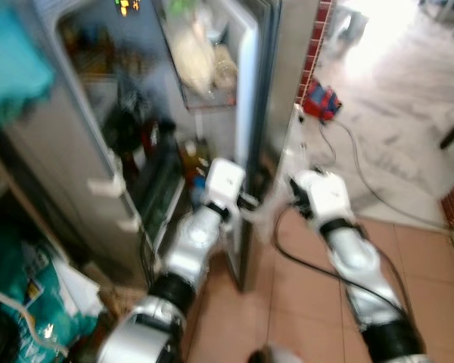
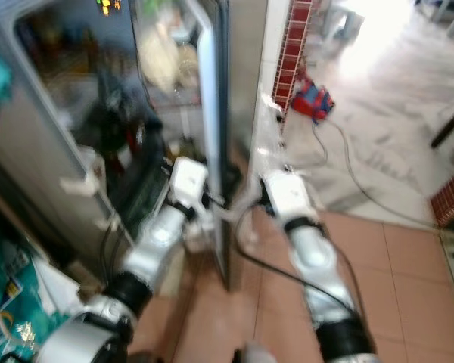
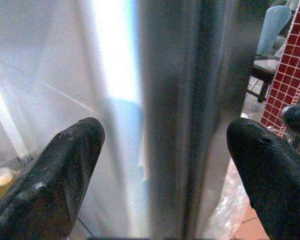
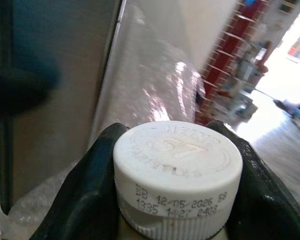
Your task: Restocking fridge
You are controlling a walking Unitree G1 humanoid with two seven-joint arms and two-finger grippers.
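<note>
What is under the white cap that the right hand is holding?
The right hand grips a white cap stamped with a date code. Below it a ridged collar shows; the container's body is covered by the black fingers and the picture's edge.

Silver arms, black cables, black fingers

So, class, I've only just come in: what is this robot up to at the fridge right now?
The robot stands before an open fridge whose door shelves hold food. Its right tool is shut on a container with a white screw cap stamped with a date, held just outside the edge of the fridge door. Its left tool is open, its two black fingers spread either side of the door's edge. The capped container is not yet in the fridge.
</note>
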